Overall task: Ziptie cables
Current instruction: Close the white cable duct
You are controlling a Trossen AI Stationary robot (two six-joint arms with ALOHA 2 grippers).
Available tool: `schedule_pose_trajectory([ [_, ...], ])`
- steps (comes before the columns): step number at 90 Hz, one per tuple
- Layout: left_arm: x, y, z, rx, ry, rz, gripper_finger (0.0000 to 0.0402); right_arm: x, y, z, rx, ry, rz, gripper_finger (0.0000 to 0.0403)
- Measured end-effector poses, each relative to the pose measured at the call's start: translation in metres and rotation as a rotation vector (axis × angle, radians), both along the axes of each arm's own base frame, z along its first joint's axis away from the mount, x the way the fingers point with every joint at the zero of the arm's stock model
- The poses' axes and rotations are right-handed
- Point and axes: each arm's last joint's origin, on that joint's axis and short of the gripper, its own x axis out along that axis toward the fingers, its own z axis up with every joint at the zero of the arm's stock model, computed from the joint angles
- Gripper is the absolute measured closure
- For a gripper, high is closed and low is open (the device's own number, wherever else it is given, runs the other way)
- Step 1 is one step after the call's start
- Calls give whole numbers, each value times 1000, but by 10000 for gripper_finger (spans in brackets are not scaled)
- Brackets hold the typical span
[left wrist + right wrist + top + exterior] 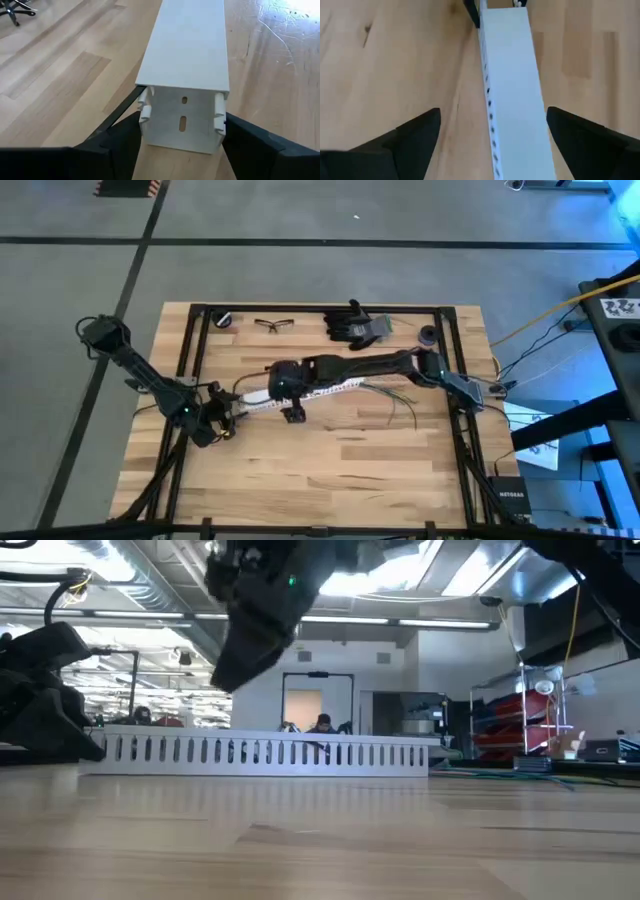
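Fingers of the left gripper [182, 145] clamp one end of the white duct [187, 55], whose long axis runs straight away from it toward the right gripper [490, 135], spread wide above the duct's middle. Cables [395, 398] lie on the table behind the right gripper, under its forearm, apparently loose. Gloves [355, 327] and glasses [272, 325] sit well clear.

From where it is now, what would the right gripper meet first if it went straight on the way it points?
Probably the white slotted duct: the right gripper is open, straddling it from above, with the wooden table underneath.
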Motion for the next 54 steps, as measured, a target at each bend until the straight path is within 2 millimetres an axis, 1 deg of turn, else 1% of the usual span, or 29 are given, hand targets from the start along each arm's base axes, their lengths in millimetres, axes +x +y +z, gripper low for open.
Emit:
schedule_pose_trajectory([
  [14, 0, 0, 0, -9, 6, -6, 167, 4, -12, -23, 18, -51, -26, 52],
  [30, 0, -1, 0, -14, 10, -10, 167, -3, -23, -48, 14, -25, -38, 52],
  [46, 0, -1, 0, -15, 12, -11, 167, -5, -27, -53, 8, -22, -49, 52],
  [54, 0, -1, 0, -14, 12, -12, 167, -5, -26, -53, 5, -22, -48, 66],
])
